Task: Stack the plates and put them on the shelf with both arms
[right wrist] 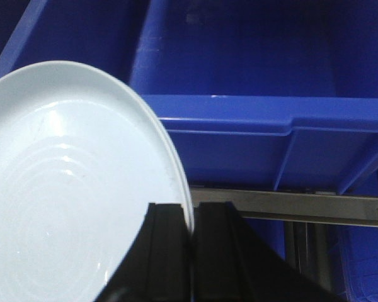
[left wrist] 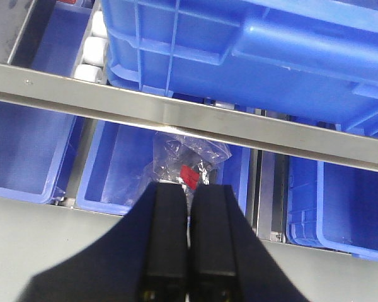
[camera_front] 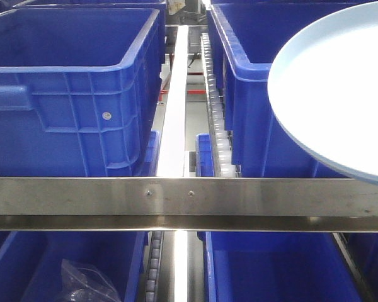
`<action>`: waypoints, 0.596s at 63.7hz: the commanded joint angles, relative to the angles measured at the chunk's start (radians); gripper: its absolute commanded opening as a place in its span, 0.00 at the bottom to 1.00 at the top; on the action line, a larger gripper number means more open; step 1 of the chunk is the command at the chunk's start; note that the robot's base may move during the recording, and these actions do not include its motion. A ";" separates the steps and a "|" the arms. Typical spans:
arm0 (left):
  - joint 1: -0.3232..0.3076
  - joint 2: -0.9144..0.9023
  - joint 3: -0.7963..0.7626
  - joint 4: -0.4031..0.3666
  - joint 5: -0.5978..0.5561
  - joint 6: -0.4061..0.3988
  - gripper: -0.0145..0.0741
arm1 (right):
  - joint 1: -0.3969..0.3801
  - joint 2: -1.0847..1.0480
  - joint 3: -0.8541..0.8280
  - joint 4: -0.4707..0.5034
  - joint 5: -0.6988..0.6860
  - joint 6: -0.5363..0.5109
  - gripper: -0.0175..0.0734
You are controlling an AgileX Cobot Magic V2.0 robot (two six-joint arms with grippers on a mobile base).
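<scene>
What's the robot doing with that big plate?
The right gripper is pinching the rim of a pale plate and holding it up in front of the steel shelf rail, near the blue crates. The left gripper is shut and holding nothing. Only one plate can be seen, and it isn't on the shelf yet.

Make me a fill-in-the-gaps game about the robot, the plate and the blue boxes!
1. The right gripper pinches the rim of a pale ____.
2. The left gripper is shut and holds ____.
3. The big crates on the shelf are colored ____.
4. The clear plastic bag below the rail has something ____ inside.

Missing words: plate; nothing; blue; red
</scene>
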 commanded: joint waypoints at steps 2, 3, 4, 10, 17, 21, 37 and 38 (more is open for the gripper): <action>-0.005 -0.002 -0.027 -0.006 -0.071 -0.006 0.26 | -0.003 0.000 -0.031 -0.010 -0.088 -0.001 0.26; -0.005 -0.002 -0.027 -0.006 -0.071 -0.006 0.26 | -0.003 0.000 -0.031 -0.010 -0.088 -0.001 0.26; -0.005 -0.002 -0.027 -0.006 -0.071 -0.006 0.26 | -0.003 0.000 -0.031 -0.010 -0.093 -0.001 0.26; -0.005 -0.002 -0.027 -0.006 -0.071 -0.006 0.26 | -0.003 0.011 -0.031 -0.011 -0.159 -0.001 0.26; -0.005 -0.002 -0.027 -0.006 -0.071 -0.006 0.26 | -0.004 0.058 -0.058 -0.020 -0.261 -0.001 0.26; -0.005 -0.002 -0.027 -0.006 -0.071 -0.006 0.26 | -0.004 0.110 -0.113 -0.046 -0.278 -0.001 0.26; -0.005 -0.002 -0.027 -0.006 -0.071 -0.006 0.26 | -0.081 0.388 -0.445 -0.172 -0.265 -0.001 0.26; -0.005 -0.002 -0.027 -0.006 -0.071 -0.006 0.26 | -0.091 0.404 -0.465 -0.172 -0.265 -0.001 0.26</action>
